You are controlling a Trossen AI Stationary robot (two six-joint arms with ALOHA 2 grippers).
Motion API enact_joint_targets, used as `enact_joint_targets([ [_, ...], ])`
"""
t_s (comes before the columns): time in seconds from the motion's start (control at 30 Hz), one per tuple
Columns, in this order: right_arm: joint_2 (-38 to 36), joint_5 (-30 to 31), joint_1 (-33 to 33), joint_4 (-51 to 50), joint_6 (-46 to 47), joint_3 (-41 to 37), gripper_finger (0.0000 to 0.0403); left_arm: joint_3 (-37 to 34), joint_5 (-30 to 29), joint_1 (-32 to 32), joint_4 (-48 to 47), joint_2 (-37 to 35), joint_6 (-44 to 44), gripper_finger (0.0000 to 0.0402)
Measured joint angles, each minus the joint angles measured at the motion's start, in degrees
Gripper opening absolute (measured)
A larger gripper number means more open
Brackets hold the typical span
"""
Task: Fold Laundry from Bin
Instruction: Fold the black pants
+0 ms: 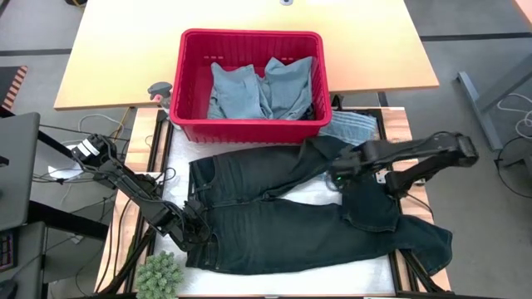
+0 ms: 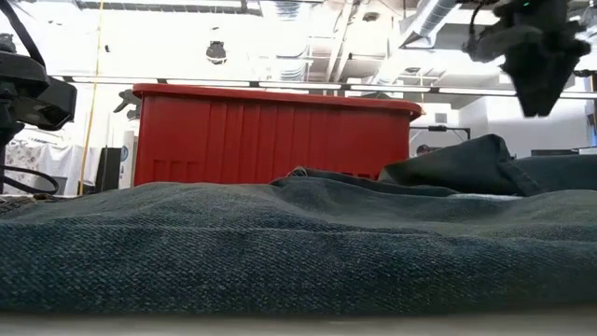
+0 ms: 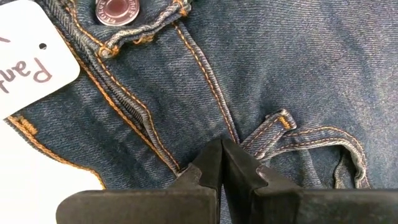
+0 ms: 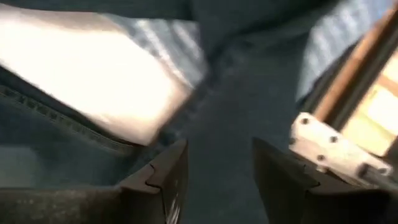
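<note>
Dark jeans [image 1: 283,220] spread flat on the table [image 1: 366,50], just in front of the red bin [image 1: 249,126] of blue laundry [image 1: 262,91].
Left gripper [image 3: 222,163] pinched tight at the waistband; right gripper [image 4: 217,171] parted above a leg, seemingly holding nothing.

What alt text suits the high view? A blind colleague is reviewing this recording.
Dark jeans lie spread on the table below a red bin holding light blue garments. The left gripper is shut at the waistband; the right gripper is open over one leg.
</note>
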Motion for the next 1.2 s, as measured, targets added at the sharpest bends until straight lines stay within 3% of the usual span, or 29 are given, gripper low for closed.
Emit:
enact_joint_targets([
  [0.2, 9.44, -0.02, 4.35, 6.0, 3.9, 0.0, 0.0195, 0.0, 0.55, -0.02, 0.17, 0.0, 0.51, 0.0],
  [0.53, 24.16, -1.33, 8.84, 4.14, 8.65, 0.0, 0.0195, -0.02, 0.75, -0.04, 0.22, 0.0, 1.77, 0.0],
  [1.2, 38.04, -5.1, 9.42, 7.35, 12.98, 0.0, 0.0196, -0.02, 0.53, -0.07, 0.22, 0.0, 3.91, 0.0],
])
